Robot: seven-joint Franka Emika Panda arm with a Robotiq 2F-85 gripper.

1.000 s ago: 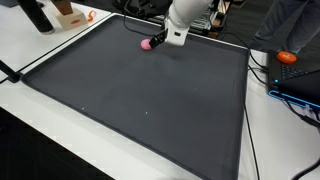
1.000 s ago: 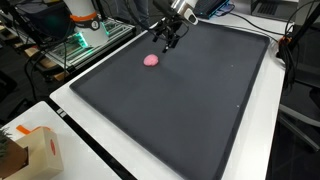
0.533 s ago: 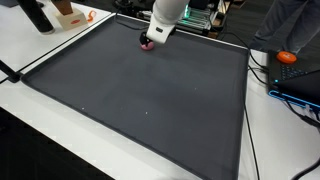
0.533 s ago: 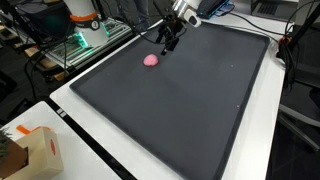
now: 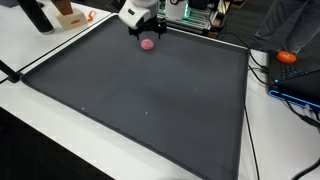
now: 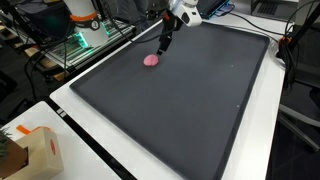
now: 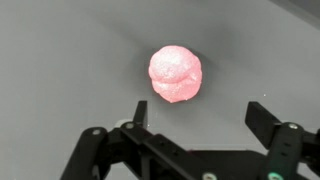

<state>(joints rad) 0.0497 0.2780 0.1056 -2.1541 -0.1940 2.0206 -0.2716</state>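
The gripper (image 7: 198, 110) hangs wide open and empty over the pink ball (image 7: 176, 74) — not yet grasped, resting near the black mat's (image 5: 150, 110) edge.

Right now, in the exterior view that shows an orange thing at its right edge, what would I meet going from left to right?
In order: black object → small box → pink ball → orange thing. The gripper hangs over the ball, so I leave it out.
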